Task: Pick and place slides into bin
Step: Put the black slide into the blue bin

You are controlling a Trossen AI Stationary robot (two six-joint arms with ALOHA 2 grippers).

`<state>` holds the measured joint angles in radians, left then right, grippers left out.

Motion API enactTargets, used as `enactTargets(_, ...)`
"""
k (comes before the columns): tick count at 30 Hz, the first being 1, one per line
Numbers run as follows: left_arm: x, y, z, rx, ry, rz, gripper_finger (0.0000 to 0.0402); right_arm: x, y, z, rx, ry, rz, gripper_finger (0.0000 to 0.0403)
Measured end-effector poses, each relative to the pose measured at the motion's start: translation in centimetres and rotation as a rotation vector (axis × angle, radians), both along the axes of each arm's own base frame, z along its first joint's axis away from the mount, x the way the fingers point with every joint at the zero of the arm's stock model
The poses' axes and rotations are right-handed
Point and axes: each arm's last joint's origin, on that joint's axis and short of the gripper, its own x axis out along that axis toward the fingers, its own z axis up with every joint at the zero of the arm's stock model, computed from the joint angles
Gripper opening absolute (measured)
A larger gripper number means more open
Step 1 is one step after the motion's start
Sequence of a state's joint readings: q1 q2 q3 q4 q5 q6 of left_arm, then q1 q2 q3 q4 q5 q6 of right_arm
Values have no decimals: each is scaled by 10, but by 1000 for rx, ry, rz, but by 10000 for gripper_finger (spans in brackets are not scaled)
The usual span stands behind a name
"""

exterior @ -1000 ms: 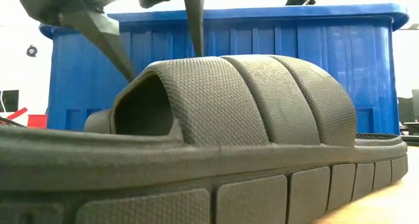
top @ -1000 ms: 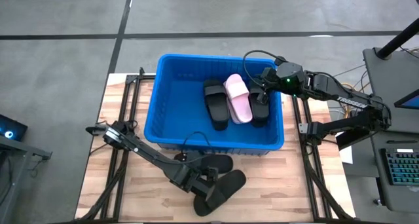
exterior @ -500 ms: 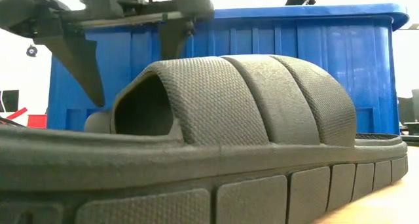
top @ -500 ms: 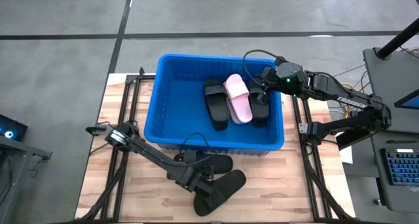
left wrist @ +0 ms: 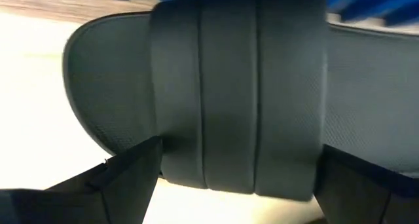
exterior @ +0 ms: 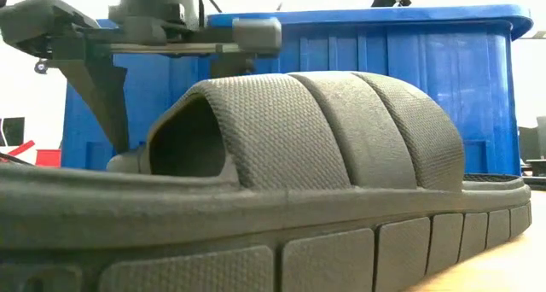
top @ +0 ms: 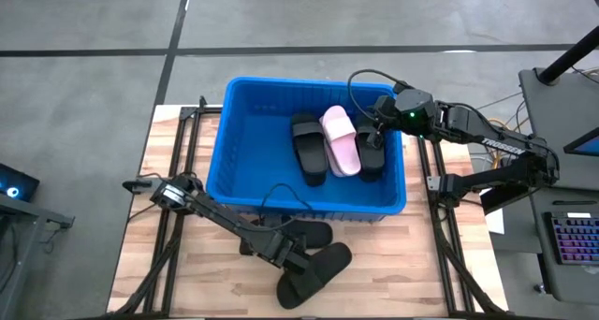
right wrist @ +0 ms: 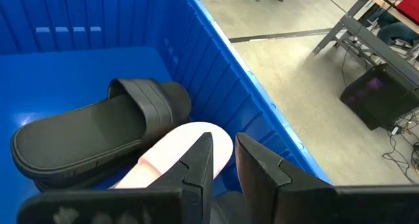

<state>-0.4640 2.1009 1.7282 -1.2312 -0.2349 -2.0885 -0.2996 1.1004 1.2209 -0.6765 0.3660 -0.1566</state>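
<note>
Two black slides lie sole-down on the table in front of the blue bin point(top: 225, 142): one next to the bin wall point(top: 314, 233), one nearer the front edge point(top: 318, 271) that fills the low view point(exterior: 299, 155). My left gripper point(top: 288, 253) is open, fingers pointing down on either side of the strap point(left wrist: 236, 86) of the slide next to the bin. In the bin lie a black slide point(top: 309, 152), a pink slide point(top: 341, 140) and another black slide point(top: 372, 156). My right gripper point(right wrist: 224, 145) hovers over the bin's right side, empty, with a narrow gap between its fingers.
The bin's front wall point(exterior: 426, 87) stands close behind the two slides on the table. Bare wooden table top point(top: 412, 264) lies to the right of the slides. Metal frame rails point(top: 173, 217) run along the table's left and right sides.
My left gripper has come down toward the slide next to the bin and shifted a little toward the table's right and far edges. It has turned from slanting to fingers pointing straight down. The slides and my right arm have stayed still.
</note>
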Motion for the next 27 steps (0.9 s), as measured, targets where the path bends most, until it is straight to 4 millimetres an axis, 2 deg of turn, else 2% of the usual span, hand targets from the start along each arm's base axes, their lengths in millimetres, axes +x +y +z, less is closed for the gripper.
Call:
enactTargets(7, -7, 9, -10, -54, 146, 30, 338, 0, 0, 0, 0, 0, 0, 57)
enactTargets(17, -13, 9, -10, -91, 208, 87, 323, 0, 0, 0, 0, 0, 0, 57)
enactTargets(22, -13, 10, -12, -91, 226, 27, 293, 0, 0, 0, 0, -1, 0, 57)
enactTargets(27, -14, 11, -11, -89, 229, 12, 227, 0, 0, 0, 0, 0, 0, 57)
